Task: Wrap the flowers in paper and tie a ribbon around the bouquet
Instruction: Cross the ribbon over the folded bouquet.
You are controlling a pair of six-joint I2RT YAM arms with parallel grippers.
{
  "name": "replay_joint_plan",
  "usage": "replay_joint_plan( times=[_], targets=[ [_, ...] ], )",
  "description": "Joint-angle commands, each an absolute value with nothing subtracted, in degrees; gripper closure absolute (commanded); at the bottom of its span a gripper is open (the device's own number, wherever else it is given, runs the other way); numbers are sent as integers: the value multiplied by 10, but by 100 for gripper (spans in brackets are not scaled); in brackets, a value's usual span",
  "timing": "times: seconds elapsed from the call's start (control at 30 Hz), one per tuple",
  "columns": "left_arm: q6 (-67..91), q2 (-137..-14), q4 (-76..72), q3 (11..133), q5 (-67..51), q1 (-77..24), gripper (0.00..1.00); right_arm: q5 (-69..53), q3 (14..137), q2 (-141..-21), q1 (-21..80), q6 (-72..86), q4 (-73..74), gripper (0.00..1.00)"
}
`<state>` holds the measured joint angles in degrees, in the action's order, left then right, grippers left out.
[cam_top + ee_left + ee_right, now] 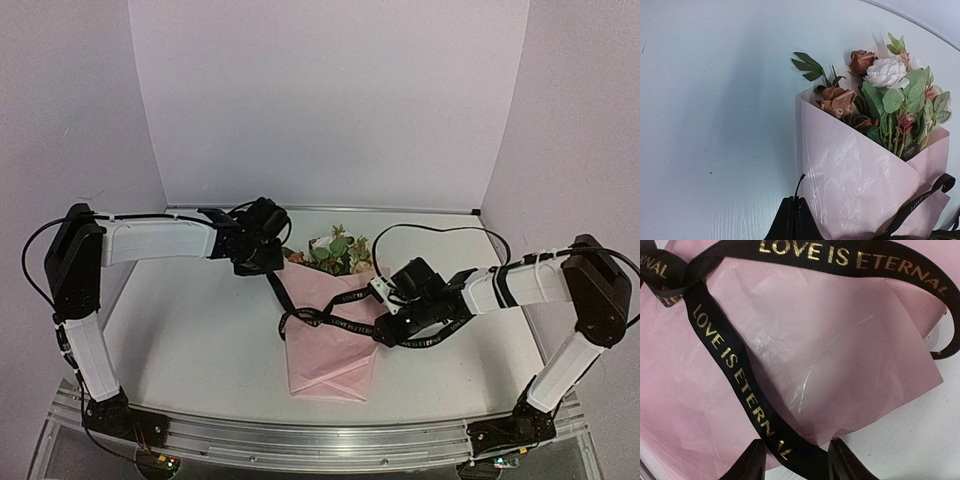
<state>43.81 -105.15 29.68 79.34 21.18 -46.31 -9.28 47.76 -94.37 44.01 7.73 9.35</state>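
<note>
At mid-worktop: the bouquet point(330, 350) is laid flat on the worktop point(190, 330), flower end far and folded paper end near, between the two arms.
Flowers: the flowers point(885, 75) are enclosed by the paper point(840, 340), with rose heads and leaves left showing past its far edge.
Ribbon: the ribbon point(730, 365) is passed across the bouquet and crossed over itself at the bouquet's left side; no bow or finished knot is seen.
Left hand: the left hand point(792, 222) is clenched tight at the far left of the bouquet. A ribbon strand is led straight to its fingertips, so that strand is judged to be pinched.
Right hand: the right hand point(797, 462) is held released at the bouquet's right edge, with one finger set on either side of a ribbon strand that is not gripped.
Done: the wrapping is judged complete, and the ribbon is placed around the bouquet.
Left to do: the right strand is to be seized, the crossing drawn snug and a knot made.
Shown from above only: both arms and the ribbon's whole course.
Shown by the left wrist only: the separate rust and cream rose heads.
Shown by the right wrist only: the gap between the fingers.
</note>
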Motion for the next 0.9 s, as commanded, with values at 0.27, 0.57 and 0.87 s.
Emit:
replay_joint_plan(
  times=[0.27,0.57,0.87],
  targets=[
    [437,-972,251,745,254,-442,100,-30,474,-883,438,101,129,94],
    [449,-918,211,667,262,-433,100,-37,478,-860,438,118,156,93],
    [445,-919,217,682,252,-432,100,-1,443,-890,438,-37,147,50]
  ],
)
